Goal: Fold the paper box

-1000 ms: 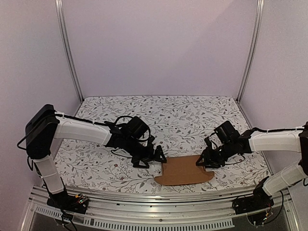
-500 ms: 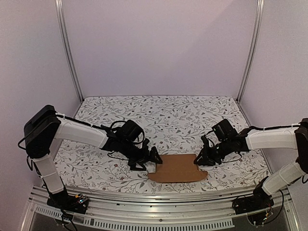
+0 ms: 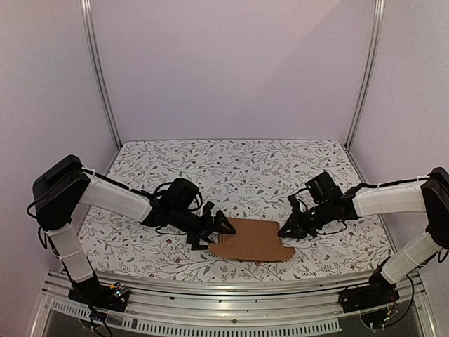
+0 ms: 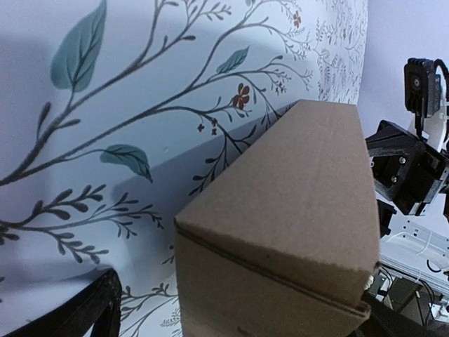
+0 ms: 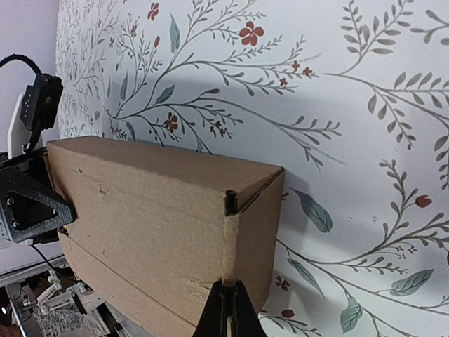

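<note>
You have the paper box (image 3: pixel 252 241) lying near the front edge of the table (image 3: pixel 238 168), between the 2 arms, on the cloth printed with leaves and small red flowers. From above it reads as a flat brown cardboard piece with a notched far edge and a rounded tab at its near right corner.

Your right gripper (image 3: pixel 289 229) is at the box's right end with its fingers (image 5: pixel 226 312) pinched fully together; the right wrist view shows the 2 tips meeting at the cardboard's edge (a thin flap may be between them, but you cannot confirm that).

Your left gripper (image 3: pixel 215 234) sits at the box's left end with its fingers spread wide, the cardboard between them. In the left wrist view the box's corner takes up the middle and lower right of the frame.
</note>
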Tool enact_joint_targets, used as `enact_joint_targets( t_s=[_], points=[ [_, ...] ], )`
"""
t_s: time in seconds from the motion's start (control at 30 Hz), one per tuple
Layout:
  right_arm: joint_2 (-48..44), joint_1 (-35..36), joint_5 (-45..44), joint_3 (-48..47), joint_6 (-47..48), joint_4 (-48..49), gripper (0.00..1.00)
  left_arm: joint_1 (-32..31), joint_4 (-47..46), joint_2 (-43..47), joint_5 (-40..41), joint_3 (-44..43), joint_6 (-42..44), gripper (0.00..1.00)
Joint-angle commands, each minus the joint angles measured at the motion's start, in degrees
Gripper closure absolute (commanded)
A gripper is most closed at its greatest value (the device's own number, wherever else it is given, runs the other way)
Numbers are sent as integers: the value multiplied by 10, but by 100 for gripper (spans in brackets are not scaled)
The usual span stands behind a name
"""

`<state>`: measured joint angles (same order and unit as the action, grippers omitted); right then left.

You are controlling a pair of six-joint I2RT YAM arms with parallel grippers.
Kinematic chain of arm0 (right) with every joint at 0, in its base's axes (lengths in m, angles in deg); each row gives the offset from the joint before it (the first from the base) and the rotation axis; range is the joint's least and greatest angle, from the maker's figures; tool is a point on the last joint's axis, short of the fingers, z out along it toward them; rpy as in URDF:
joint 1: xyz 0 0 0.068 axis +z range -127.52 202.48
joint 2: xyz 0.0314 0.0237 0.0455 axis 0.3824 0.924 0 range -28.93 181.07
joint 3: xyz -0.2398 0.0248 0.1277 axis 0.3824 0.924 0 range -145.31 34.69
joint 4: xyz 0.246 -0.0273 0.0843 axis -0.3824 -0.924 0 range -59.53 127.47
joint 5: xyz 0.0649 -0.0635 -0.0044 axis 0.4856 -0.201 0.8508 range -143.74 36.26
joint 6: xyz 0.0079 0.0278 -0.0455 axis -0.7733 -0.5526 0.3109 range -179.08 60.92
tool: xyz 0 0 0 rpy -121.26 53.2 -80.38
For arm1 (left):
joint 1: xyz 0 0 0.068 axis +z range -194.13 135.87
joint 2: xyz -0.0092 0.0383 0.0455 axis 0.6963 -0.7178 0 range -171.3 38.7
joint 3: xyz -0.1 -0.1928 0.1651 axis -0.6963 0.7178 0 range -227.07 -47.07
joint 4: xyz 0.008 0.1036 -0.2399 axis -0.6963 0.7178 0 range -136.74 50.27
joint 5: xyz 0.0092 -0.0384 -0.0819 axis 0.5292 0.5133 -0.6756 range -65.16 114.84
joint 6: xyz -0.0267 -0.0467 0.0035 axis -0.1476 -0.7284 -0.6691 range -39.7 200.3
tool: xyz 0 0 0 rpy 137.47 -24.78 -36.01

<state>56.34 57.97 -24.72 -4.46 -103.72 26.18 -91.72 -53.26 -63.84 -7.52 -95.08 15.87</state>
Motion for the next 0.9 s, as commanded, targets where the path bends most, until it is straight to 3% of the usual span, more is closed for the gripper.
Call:
enact_joint_targets(
  t_s=[0.0, 0.2, 0.3, 0.87],
  points=[
    [24, -2, -16, 2, -6, -5, 100, 16, -63, 18, -21, 29, -27, 0],
    [41, -2, -5, 0, -6, 13, 100, 27, -168, 8, -48, 49, -72, 2],
    [52, -2, 4, -6, -4, 19, 100, 35, -225, 11, -61, 58, -90, 10],
    [67, -2, 13, -25, 1, 23, 100, 55, -252, 5, -85, 59, -107, 50]
  ],
)
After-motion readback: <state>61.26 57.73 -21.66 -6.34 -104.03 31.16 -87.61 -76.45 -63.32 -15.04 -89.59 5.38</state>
